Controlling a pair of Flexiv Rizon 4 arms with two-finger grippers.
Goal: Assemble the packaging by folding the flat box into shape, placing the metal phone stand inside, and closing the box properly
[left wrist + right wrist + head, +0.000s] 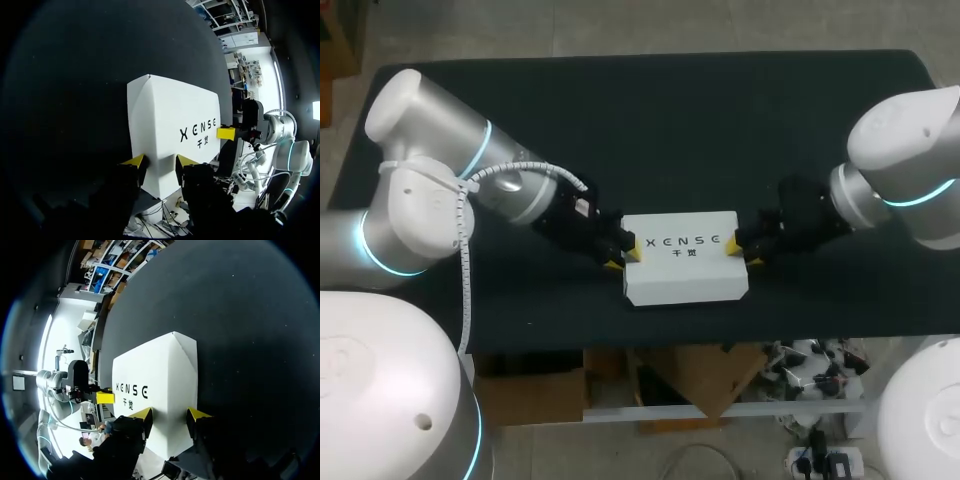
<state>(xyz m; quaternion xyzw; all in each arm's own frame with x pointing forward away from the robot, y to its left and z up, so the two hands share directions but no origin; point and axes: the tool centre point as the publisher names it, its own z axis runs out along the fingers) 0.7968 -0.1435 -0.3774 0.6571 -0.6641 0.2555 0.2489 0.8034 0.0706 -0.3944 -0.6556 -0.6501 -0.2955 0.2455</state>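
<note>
The short ends of the white box [682, 270] are blocked, the left gripper [621, 257] being set against one end and the right gripper [742, 255] against the other, each with its fingers spread. The table [660, 120] to either side of the box is taken up by the two arms. The box's top is left uncovered, and open cloth is found behind the box on the far half of the table, while only a narrow strip is left between the box and the near edge.

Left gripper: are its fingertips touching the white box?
Touching. Head view: the left gripper has both yellow tips against the end of the white box, no gap.
</note>
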